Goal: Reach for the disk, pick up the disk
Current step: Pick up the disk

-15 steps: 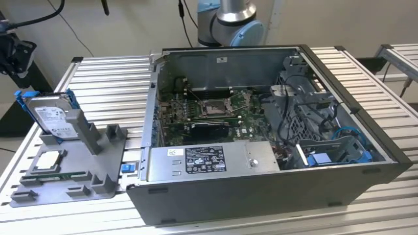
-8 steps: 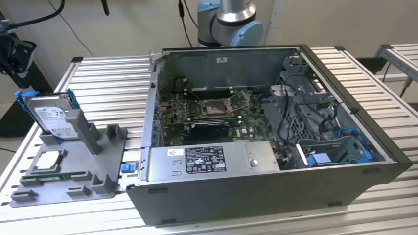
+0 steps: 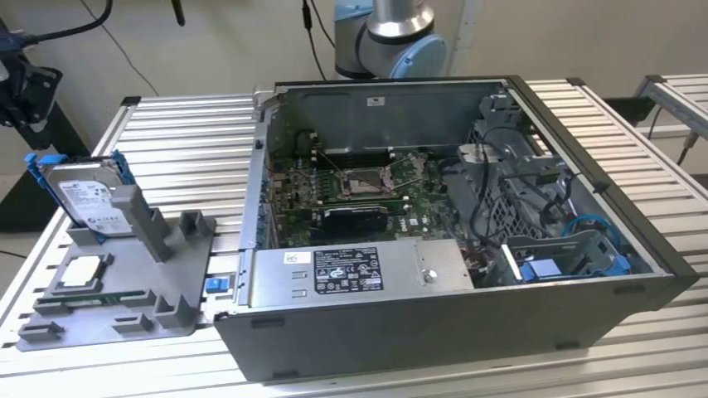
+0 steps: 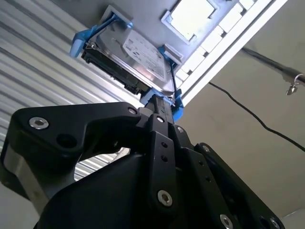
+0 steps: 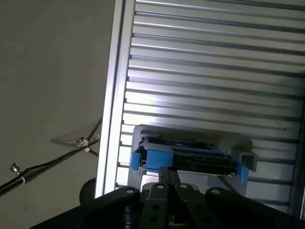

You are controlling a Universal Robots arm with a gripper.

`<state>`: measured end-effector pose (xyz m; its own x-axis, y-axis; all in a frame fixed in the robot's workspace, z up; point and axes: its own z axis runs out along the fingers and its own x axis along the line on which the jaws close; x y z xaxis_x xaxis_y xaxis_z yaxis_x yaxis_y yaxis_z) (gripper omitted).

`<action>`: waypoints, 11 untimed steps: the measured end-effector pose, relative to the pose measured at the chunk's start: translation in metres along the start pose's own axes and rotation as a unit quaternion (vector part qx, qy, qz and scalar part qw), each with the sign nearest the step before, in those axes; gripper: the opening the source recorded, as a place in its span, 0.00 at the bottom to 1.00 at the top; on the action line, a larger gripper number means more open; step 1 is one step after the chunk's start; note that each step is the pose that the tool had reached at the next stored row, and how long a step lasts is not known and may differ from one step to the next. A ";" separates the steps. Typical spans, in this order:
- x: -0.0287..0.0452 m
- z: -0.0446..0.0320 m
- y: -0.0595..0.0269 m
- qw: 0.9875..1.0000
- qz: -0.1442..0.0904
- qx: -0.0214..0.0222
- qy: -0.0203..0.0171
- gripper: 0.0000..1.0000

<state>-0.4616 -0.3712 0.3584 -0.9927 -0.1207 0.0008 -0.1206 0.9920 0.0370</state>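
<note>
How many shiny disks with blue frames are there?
1. The disk stands tilted in the grey tray, at the exterior view's left, beside the open computer case. Another may hide inside the case.

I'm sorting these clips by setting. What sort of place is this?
Likely a robotics lab bench for computer assembly work: an open desktop computer case lies on a slatted metal table, a disk leans in a grey tray, and a robot arm stands behind.

Ribbed aluminium tabletop (image 3: 177,133) before a pale wall (image 3: 232,41), perhaps grey concrete floor (image 5: 52,62) beneath.
</note>
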 end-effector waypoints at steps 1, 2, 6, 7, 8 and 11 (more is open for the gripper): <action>0.0000 0.0000 0.0000 1.000 -0.009 0.000 0.000 0.00; 0.0000 0.0000 0.0000 1.000 -0.018 0.000 0.001 0.00; 0.0001 0.0000 0.0000 0.999 -0.054 0.001 0.002 0.00; 0.0001 0.0000 0.0000 0.998 -0.064 0.001 0.002 0.00; 0.0001 0.0000 0.0000 0.997 -0.073 0.001 0.003 0.00; 0.0001 0.0000 0.0000 0.995 -0.100 0.001 0.004 0.00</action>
<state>-0.4617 -0.3712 0.3584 -0.9491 -0.3151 0.0012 -0.3148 0.9485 0.0352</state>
